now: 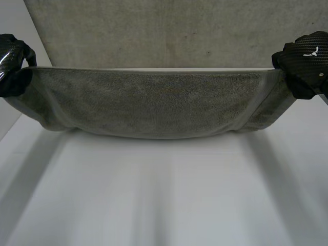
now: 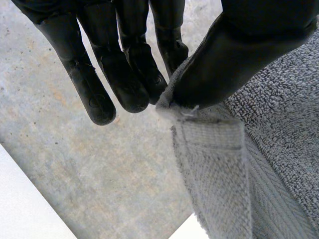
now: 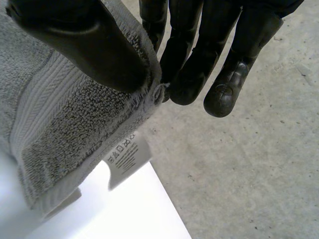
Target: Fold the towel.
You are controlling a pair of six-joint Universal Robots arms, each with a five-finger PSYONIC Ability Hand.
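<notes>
Towel [image 1: 154,105] hangs between left robot hand [image 1: 13,56], right robot hand [image 1: 305,61]; corners pinched.

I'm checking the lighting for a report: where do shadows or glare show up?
Head view: soft light, only faint shading on the white table below the grey terry towel; glints on the black left hand. Right wrist view: pale thumb sheen on the black right hand.

The grey terry towel [image 1: 154,102] hangs stretched between left hand [image 1: 13,56] and right hand [image 1: 305,59], a top corner pinched in each, its middle sagging.
</notes>
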